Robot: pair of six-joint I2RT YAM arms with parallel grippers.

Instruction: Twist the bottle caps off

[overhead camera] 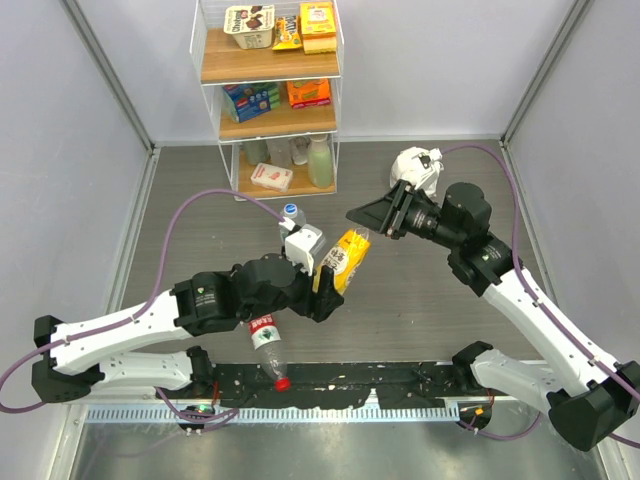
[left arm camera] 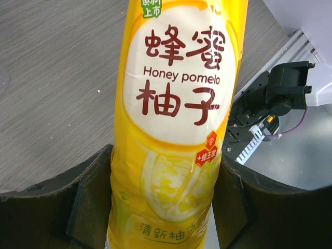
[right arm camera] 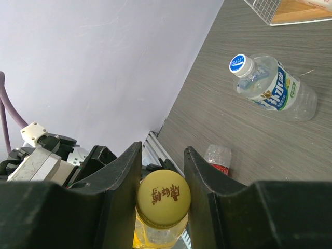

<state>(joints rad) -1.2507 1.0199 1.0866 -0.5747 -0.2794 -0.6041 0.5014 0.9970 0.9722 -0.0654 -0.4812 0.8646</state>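
Note:
My left gripper (overhead camera: 326, 280) is shut on the yellow bottle (overhead camera: 345, 258) and holds it tilted above the table; in the left wrist view the bottle (left arm camera: 176, 129) fills the space between both fingers (left arm camera: 88, 202). My right gripper (overhead camera: 360, 224) is shut on its yellow cap (right arm camera: 163, 198), with a finger pressed against each side. The blue-label bottle (overhead camera: 298, 232), with its white cap (right arm camera: 239, 64) on, lies by my left arm. The red-label bottle (overhead camera: 265, 338) lies near the front rail, with its red cap (overhead camera: 282, 383) on.
A wire shelf rack (overhead camera: 270, 90) with boxes and a pale green bottle (overhead camera: 320, 160) stands at the back. A crumpled white object (overhead camera: 418, 168) lies at the back right. A black rail (overhead camera: 380, 378) runs along the near edge.

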